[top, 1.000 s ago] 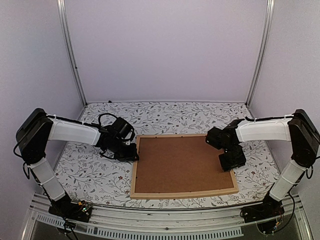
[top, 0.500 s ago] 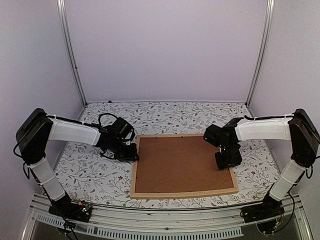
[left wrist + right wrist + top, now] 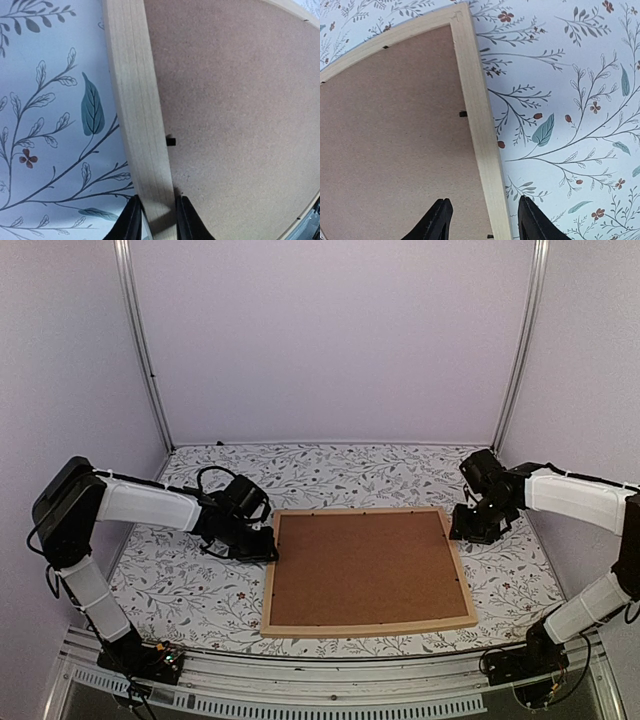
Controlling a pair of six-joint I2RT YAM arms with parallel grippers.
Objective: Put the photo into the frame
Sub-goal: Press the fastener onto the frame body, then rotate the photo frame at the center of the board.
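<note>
Top external view first: at the far left we see the left gripper low against the left rail of the frame, which lies face down and flat on the flowered cloth, near the front of the table. The left wrist view settles the grip. There the left gripper stands narrow, its two fingers pressed on either side of the pale wood rail, so it is holding the frame by that one thin edge. In the middle, the brown backing board fills the frame, and the photo shows in none of our views; we cannot tell whether it lies under the board or elsewhere. A small black tab sits at the rail's inner edge, but we cannot tell whether it pins the board. At the right, the right gripper hangs over the right rail. In its wrist view the right gripper is spread wide astride that rail, holding nothing. We judge the risks as these. A pull from the left pinch alone could swing or drop the frame. If the tabs are loose, tilting could spill the board. When the right jaws close, the outer finger could snag the cloth.
</note>
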